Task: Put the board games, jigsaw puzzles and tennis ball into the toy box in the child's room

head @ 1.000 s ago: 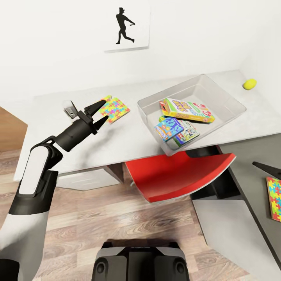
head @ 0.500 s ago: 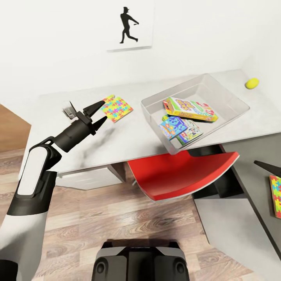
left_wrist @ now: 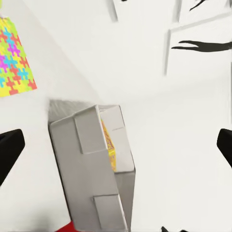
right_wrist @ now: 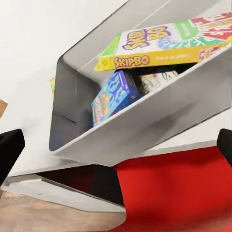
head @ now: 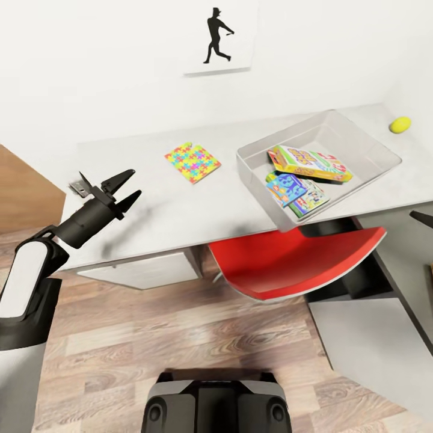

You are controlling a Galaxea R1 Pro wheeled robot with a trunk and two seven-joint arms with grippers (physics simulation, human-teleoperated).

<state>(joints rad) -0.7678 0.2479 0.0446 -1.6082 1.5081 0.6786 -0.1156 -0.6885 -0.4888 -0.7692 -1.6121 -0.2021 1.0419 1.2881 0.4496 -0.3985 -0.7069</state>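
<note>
One jigsaw puzzle (head: 192,161) lies flat on the light grey table (head: 150,207). My left gripper (head: 136,182) hovers open over the table, well short of the puzzle and to its left, holding nothing. The toy box (head: 361,141) stands right of the puzzle and overhangs the table's front edge. Inside it lie three board games: a green-red-yellow one (head: 310,163), a blue one (head: 287,187) and a white-green one (head: 310,199). The tennis ball (head: 400,124) rests on the table beyond the box. My right gripper (right_wrist: 116,147) is open, low in front of the toy box (right_wrist: 159,121).
A red chair (head: 294,261) is tucked under the table below the toy box. A small grey object (head: 79,186) is part of my left gripper's wrist. White drawer fronts (head: 141,270) hang beneath the top. A silhouette picture (head: 218,36) hangs on the wall.
The camera has swung left, so everything shifted right. My left gripper has drawn back from the jigsaw puzzle, which stays flat on the table. The second puzzle at the right has left the view.
</note>
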